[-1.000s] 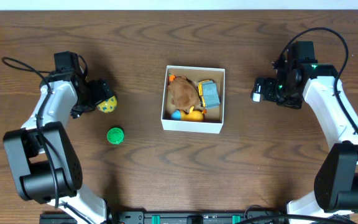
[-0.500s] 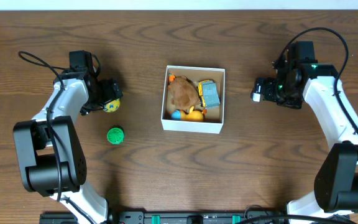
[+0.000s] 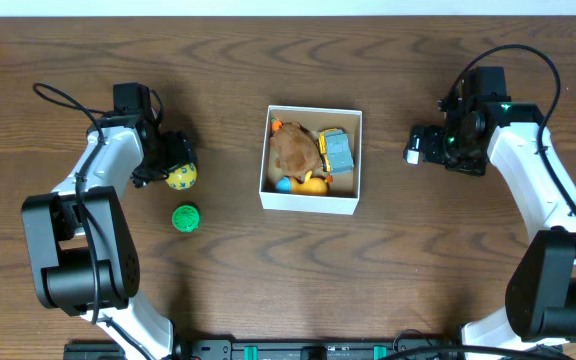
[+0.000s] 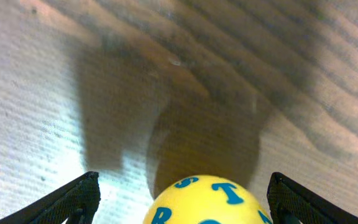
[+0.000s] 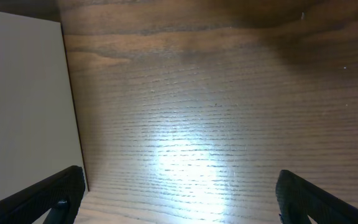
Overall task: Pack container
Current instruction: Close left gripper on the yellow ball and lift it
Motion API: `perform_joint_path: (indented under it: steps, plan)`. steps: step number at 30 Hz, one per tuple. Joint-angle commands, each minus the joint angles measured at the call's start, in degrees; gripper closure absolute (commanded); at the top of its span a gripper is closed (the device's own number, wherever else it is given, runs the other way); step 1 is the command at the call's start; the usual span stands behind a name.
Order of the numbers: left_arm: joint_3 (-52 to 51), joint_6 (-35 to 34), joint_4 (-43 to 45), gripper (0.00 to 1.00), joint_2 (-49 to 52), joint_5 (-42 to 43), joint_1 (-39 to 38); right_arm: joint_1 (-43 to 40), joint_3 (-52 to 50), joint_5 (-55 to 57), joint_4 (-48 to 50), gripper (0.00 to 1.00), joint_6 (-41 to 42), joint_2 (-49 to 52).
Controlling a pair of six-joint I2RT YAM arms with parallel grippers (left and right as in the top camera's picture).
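seemingly light and thin-walled, the container (image 3: 308, 202) sits mid-table with toys (image 3: 293, 150) inside, best steadied by an outer wall, while the left gripper (image 4: 182, 196) stands wide astride the hard, slippery-looking yellow ball (image 3: 180, 178) and the right gripper (image 5: 179, 196) gapes empty near the container's right wall.

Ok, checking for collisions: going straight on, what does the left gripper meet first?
Likely the yellow ball with blue letters, between the left gripper's open fingers; wooden table behind.

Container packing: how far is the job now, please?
Done: a brown plush and other small toys lie in the white-walled cardboard container. In hand: the left gripper, open, straddles the yellow lettered ball. Left: that ball and the green ball, both outside the container.
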Motion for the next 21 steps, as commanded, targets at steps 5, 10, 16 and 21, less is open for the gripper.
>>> perform_joint_path:
  steps: [5,10,16,21]
  plan:
    - [-0.55,0.52,-6.01,0.14,0.55,0.0,-2.58,-0.26,0.04,-0.46,-0.02,0.01,-0.44,0.37]
    - [-0.55,0.52,-7.63,0.14,0.55,0.0,-3.96,-0.26,0.04,-0.44,-0.09,0.01,-0.44,0.37]
    - [-0.55,0.52,-10.12,0.38,0.55,0.02,-4.2,-0.26,0.04,-0.44,-0.09,0.01,-0.44,0.37]
    - [-0.55,0.52,-12.66,0.53,0.55,0.02,-4.2,-0.28,0.04,-0.44,-0.04,0.01,-0.44,0.37]
